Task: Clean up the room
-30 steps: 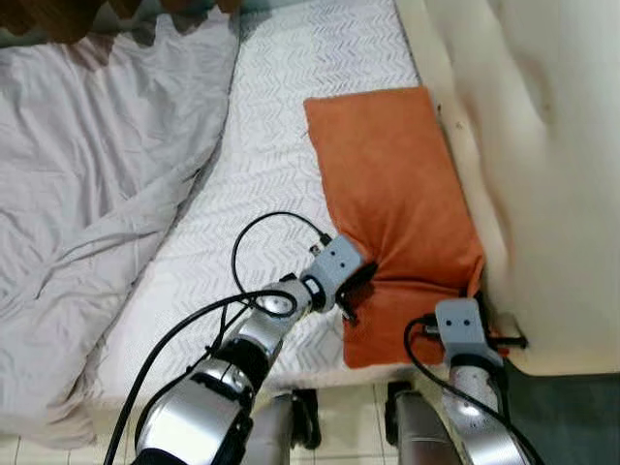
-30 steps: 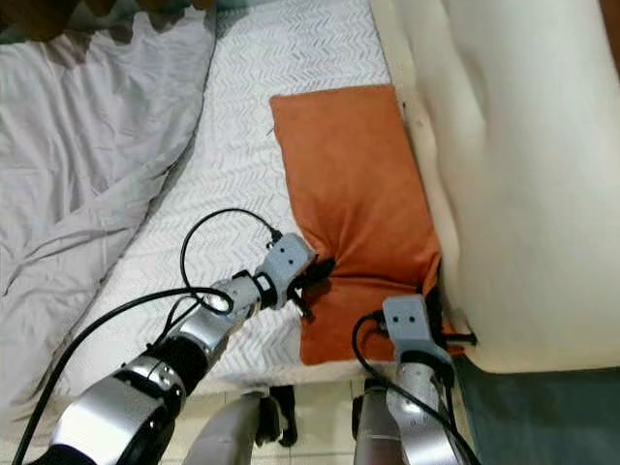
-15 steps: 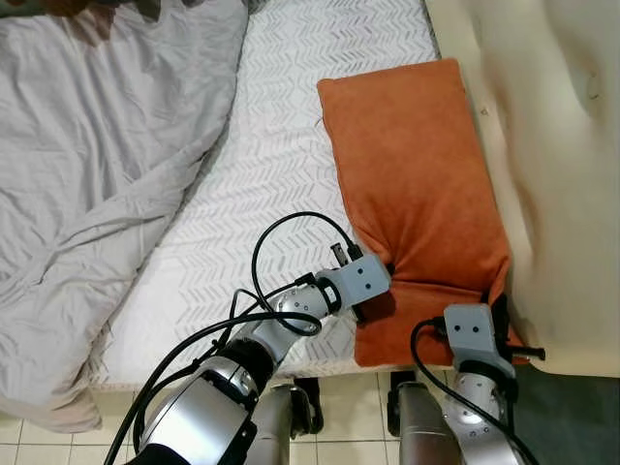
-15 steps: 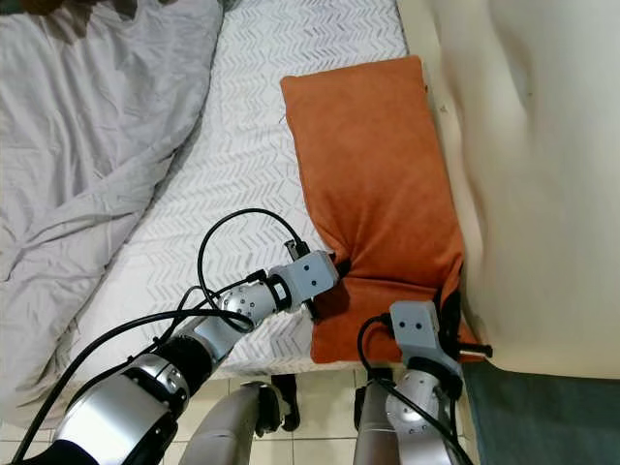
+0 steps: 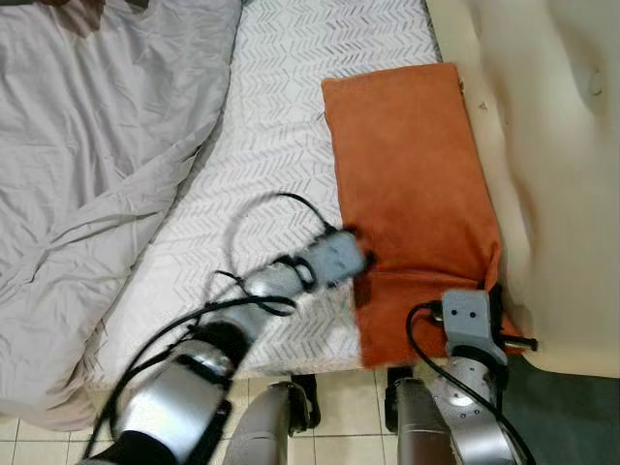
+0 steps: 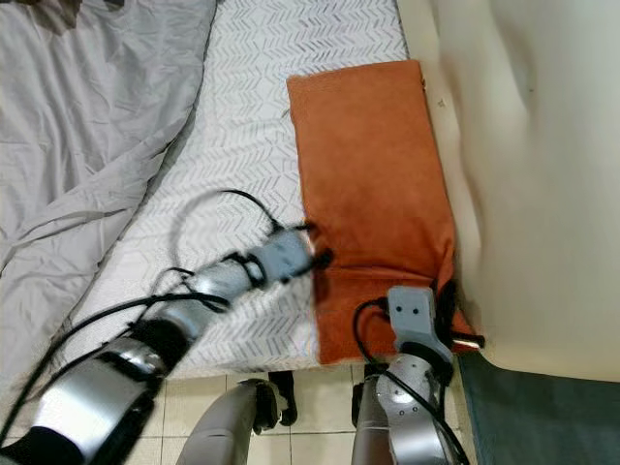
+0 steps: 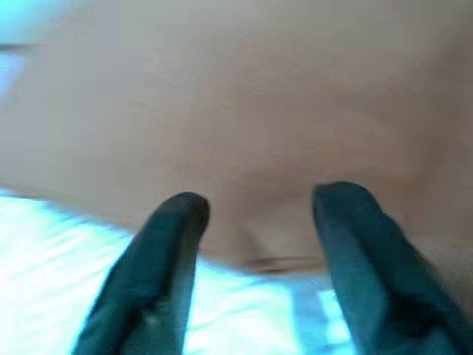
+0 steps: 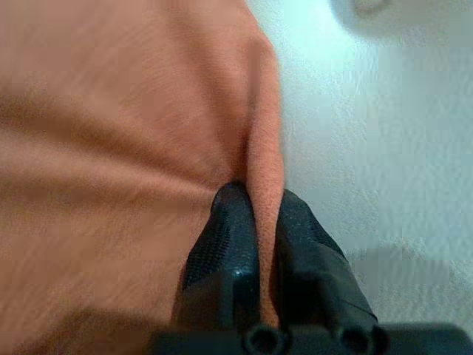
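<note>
Orange pillow (image 5: 412, 184) lying on the bed (image 5: 281, 116) at 2 o'clock, against the cream headboard (image 5: 552, 145); right gripper (image 8: 255, 214) pinching its edge; left gripper (image 7: 255, 222) spread beside its other edge; grey duvet (image 5: 87, 165) rumpled at 10 o'clock; tidying barely begun.

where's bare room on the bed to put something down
Free: the patterned sheet between the grey duvet and the orange pillow. Crowded: the pillow's near end, where the open left gripper and the right gripper, pinching the pillow's edge, work.
</note>
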Available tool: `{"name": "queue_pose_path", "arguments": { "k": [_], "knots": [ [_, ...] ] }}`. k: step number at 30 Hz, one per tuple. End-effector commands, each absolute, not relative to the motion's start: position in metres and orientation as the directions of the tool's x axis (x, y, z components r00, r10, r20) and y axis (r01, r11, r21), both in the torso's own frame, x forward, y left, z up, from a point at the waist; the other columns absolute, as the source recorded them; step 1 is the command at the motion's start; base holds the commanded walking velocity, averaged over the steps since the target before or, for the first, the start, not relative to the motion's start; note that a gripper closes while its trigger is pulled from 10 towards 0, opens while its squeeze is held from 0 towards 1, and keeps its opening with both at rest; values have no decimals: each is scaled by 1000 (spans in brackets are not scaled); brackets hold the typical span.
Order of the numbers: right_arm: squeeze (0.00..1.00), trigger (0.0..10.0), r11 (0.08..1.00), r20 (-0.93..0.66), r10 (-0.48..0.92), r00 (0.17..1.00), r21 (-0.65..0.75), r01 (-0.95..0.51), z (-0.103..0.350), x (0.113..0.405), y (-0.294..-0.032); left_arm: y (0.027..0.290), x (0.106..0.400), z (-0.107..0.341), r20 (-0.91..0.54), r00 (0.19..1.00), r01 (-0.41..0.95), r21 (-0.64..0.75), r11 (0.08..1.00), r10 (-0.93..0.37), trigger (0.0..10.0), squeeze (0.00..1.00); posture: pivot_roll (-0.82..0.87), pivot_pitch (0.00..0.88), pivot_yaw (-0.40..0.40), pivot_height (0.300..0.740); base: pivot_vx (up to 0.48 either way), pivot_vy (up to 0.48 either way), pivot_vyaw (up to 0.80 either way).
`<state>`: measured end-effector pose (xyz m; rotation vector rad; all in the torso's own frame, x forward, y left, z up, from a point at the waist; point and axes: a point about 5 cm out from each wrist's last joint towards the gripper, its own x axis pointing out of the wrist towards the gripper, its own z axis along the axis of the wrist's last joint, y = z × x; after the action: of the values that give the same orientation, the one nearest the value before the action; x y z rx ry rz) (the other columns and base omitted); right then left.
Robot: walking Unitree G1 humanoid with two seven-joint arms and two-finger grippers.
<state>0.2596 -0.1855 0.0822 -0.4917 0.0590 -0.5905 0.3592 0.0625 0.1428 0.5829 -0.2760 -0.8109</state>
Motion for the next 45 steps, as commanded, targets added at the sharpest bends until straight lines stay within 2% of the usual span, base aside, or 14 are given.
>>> {"name": "queue_pose_path", "arguments": {
  "k": [1,5,10,12,14,16,17,18,19,22,23,30,38,45],
  "knots": [
    [1000,0,598,29,-713,701,-495,630,64,240,-217,95,351,130,33,687,619,497,608,-726,10000,1000,-168,502,154,740,0,0,0],
    [1000,0,589,20,-726,688,-498,636,61,238,-218,125,332,127,67,701,645,365,672,-710,10000,1000,-145,496,151,740,0,0,0],
    [1000,0,558,4,-759,651,-509,655,55,239,-230,156,256,113,-16,768,640,5,768,-640,10000,1000,-74,482,138,740,0,0,0],
    [1000,0,550,1,-769,639,-510,662,54,240,-232,156,238,108,-44,769,636,-54,770,-638,10000,1000,-61,480,135,740,0,0,0],
    [1000,0,516,-25,-810,586,-506,692,50,242,-239,149,191,99,-103,739,650,-147,745,-665,10000,1000,-44,479,124,740,0,0,0],
    [1000,0,509,-44,-821,569,-506,696,47,243,-242,144,180,97,-118,729,654,-171,737,-674,10000,1000,-40,479,121,740,0,0,0],
    [0,0,519,-76,-825,560,-492,699,44,245,-243,137,169,98,-140,719,653,-200,730,-681,10000,1000,-36,477,117,740,0,0,0],
    [0,3373,527,-108,-829,549,-479,702,41,247,-243,131,162,100,-153,713,650,-221,727,-684,10000,1000,-36,475,116,740,0,0,0],
    [0,10000,563,-145,-815,561,-430,706,40,251,-239,127,159,100,-162,712,644,-239,727,-684,10000,59,-38,468,110,740,0,0,0],
    [0,10000,613,-163,-784,600,-361,703,43,259,-231,122,155,102,-181,712,632,-256,731,-679,10000,0,-40,467,106,740,0,0,0],
    [1000,10000,639,-163,-765,623,-312,703,45,263,-227,121,154,104,-193,712,625,-263,735,-675,10000,0,-41,465,105,740,0,0,0],
    [1000,10000,687,-33,-714,700,-228,690,82,277,-219,121,145,102,-241,706,620,-244,746,-666,10000,0,-44,460,97,740,0,0,0],
    [1000,10000,698,10,-701,713,-197,689,93,262,-231,119,132,92,-231,749,648,66,758,-620,10000,0,-64,448,86,740,0,0,0],
    [1000,10000,692,92,-681,726,-244,680,110,255,-237,113,135,91,-218,749,652,75,755,-625,10000,0,-69,430,81,740,0,0,0]
  ]
}}
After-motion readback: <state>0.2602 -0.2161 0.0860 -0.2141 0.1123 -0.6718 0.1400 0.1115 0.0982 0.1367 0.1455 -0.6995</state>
